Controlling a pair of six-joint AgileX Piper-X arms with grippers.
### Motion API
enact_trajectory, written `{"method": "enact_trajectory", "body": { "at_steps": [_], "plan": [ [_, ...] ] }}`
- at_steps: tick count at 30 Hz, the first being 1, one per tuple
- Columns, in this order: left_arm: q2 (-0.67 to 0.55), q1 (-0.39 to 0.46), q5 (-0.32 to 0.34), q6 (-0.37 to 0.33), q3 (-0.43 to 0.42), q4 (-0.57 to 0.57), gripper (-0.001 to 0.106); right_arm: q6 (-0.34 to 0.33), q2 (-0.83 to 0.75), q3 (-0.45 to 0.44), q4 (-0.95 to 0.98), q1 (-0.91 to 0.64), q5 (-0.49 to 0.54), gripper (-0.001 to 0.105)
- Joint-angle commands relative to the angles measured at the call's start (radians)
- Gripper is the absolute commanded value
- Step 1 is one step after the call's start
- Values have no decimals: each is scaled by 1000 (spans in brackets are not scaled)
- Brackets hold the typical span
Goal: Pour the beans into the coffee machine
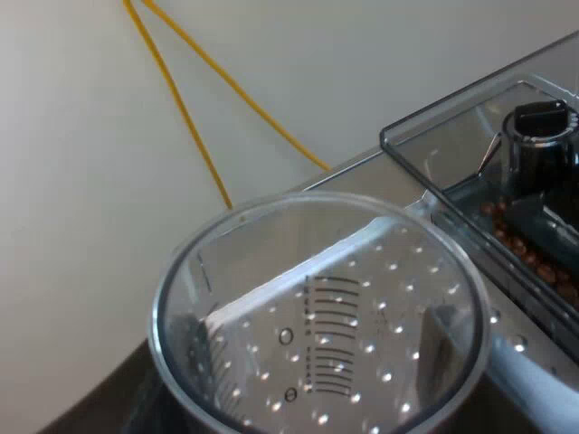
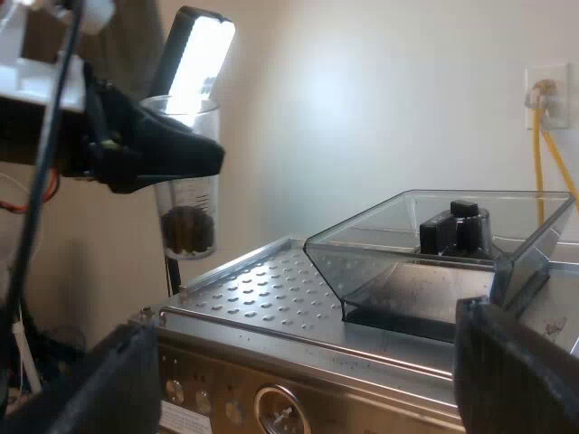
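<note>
few dark beans [image 2: 188,226] in clear measuring glass [image 2: 201,194]

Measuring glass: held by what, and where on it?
Left gripper grips the measuring glass around its upper wall, just under the rim. Right gripper, open, holds nothing.

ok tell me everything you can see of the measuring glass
The glass is a clear round cup, plastic by its look, with dark scale lines printed on its wall. It is upright and up in the air near the machine's dimpled metal top, apart from the hopper. A dark clump of beans sits at its bottom. The left claw is at its upper half.
</note>
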Motion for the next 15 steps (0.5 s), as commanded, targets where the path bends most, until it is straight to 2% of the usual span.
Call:
{"method": "enact_trajectory", "body": {
  "at_steps": [1,11,15],
  "plan": [
    [25,-4,-25,25,-28,-1,26,-10,-10,-7,-17,2,0,69],
    [143,-4,-37,47,-116,36,26,-10,-3,-7,-17,2,83,69],
    [172,-4,-37,96,-137,36,26,-34,-4,9,-47,2,83,69]
  ]
}}
